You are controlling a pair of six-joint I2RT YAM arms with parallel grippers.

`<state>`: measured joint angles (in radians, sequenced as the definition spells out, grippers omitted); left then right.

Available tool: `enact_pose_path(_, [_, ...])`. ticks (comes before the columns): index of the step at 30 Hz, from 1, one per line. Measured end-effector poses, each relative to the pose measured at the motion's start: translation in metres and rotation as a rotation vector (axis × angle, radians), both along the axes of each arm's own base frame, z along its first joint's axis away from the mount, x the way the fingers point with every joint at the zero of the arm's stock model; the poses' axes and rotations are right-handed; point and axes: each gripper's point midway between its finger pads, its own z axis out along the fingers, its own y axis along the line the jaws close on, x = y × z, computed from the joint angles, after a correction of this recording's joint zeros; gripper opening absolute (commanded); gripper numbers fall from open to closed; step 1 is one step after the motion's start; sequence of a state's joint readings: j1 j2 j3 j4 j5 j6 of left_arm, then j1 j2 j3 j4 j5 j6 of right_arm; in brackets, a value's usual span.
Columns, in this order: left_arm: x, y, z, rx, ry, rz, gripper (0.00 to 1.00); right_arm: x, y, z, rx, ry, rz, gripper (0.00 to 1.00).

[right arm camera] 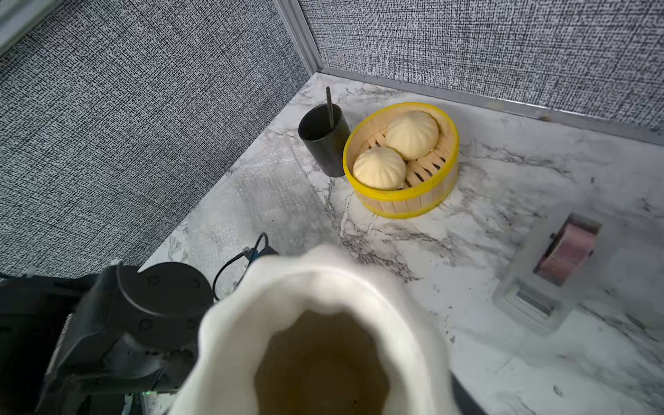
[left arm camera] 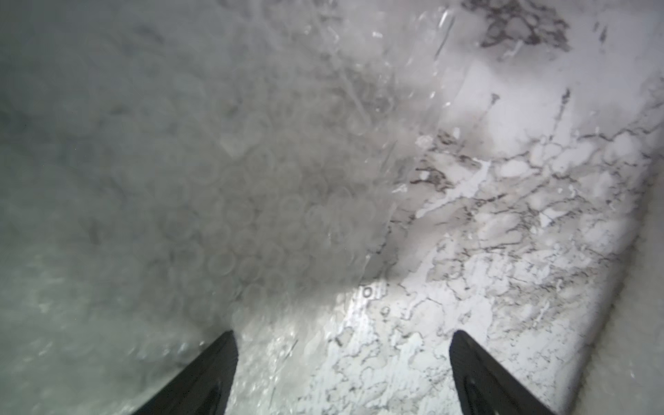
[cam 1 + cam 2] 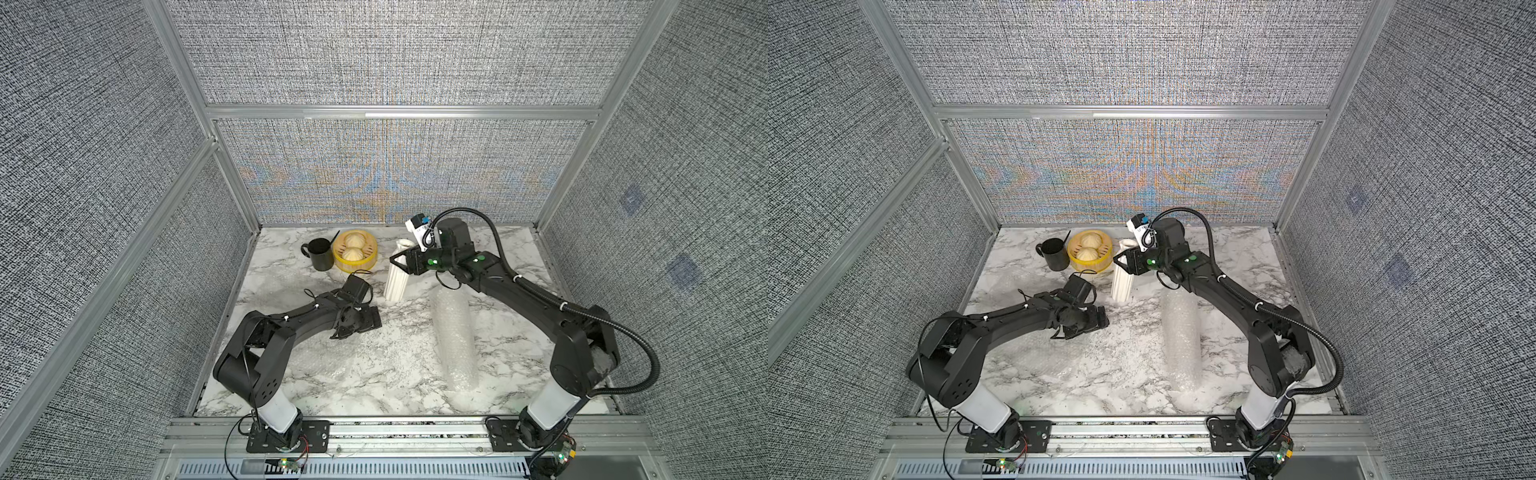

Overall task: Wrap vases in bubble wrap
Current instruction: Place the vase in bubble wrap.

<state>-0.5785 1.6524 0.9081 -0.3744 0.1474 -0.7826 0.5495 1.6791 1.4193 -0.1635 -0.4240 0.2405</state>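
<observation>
Working on the bare vase [image 3: 395, 286] is the step you are doing now. It is being held up off the table [image 3: 511, 374], close to the yellow bun basket [image 3: 355, 249]. Your right gripper [image 3: 398, 261] is reaching around its neck, with one jaw on each side. The jaws are squeezing it. Your left gripper [image 2: 343, 334] is hovering low over the flat bubble wrap sheet [image 2: 215, 179], with its fingers spread wide and nothing between them. A wrapped roll [image 3: 454, 332] is lying on the right arm's side of the table. I am guessing the other vase is inside it, so about half the job is looking done. Next you are going to need to keep a firm hold on the vase. Then you should be carrying it over to the flat sheet and laying it on its side near one edge. Go slowly, because the vase is tall and could tip. The left gripper should be getting ready to pinch the sheet's edge and fold it over.
</observation>
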Motion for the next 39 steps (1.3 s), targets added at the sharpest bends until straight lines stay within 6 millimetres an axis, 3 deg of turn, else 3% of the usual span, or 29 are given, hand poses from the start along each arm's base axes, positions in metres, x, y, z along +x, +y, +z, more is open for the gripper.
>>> enact_pose_path(7, [0.002,-0.050,0.007,-0.120,-0.004,-0.017,0.92,-0.011,-0.033,0.016,0.021,0.083,-0.061,0.27])
enact_pose_path(11, [0.017,-0.081,0.015,-0.210,-0.020,-0.006,0.90,-0.012,-0.053,0.017,0.035,0.157,-0.104,0.27])
enact_pose_path(16, [0.023,-0.098,0.041,-0.302,-0.076,0.013,0.89,-0.021,-0.063,0.026,0.037,0.206,-0.118,0.27])
enact_pose_path(19, [0.019,-0.087,0.059,-0.309,-0.118,0.025,0.89,-0.024,-0.064,0.029,0.046,0.237,-0.119,0.27])
enact_pose_path(22, [0.017,-0.063,0.074,-0.296,-0.180,0.054,0.88,-0.032,-0.056,0.018,0.023,0.294,-0.115,0.27])
enact_pose_path(27, [-0.005,-0.008,0.071,-0.202,-0.226,0.118,0.87,-0.051,-0.028,-0.007,-0.005,0.399,-0.073,0.25])
enact_pose_path(33, [-0.024,0.039,0.084,-0.119,-0.311,0.177,0.87,-0.077,0.017,-0.056,-0.031,0.549,-0.050,0.24])
enact_pose_path(39, [-0.037,0.067,0.094,-0.061,-0.370,0.209,0.87,-0.088,0.057,-0.103,-0.054,0.668,-0.065,0.23])
